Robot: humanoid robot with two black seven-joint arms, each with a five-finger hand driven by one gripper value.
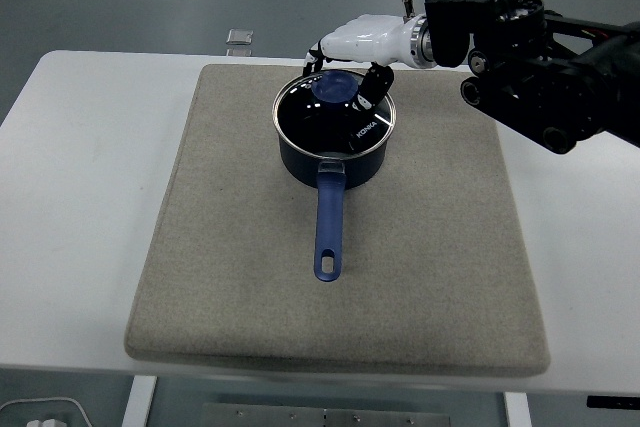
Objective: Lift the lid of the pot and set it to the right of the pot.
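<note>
Hidden: the far rim of the pot lid (333, 115) is lying under the right hand (345, 57), so that part is hard to see. The fingertips are dark and small, and it is hard to tell if they are touching the knob (335, 86).
Cut off: the right arm (540, 57) is running out of the picture at the right edge.
Right hand: it is hanging over the back of the lid with its fingers curling down around the blue knob. Whether it is gripping the knob cannot be told.
Pot lid: it is sitting flat on the pot (334, 147), closing it.
Pot: it is standing on the far middle part of the grey mat (200, 247). The dark glass lid is hiding what is inside. Its blue handle (328, 227) is pointing toward the near edge.
Mat: it is lying on the white surface (70, 197).
Far edge: a small clear thing (239, 39) is sitting there, too small to name.
</note>
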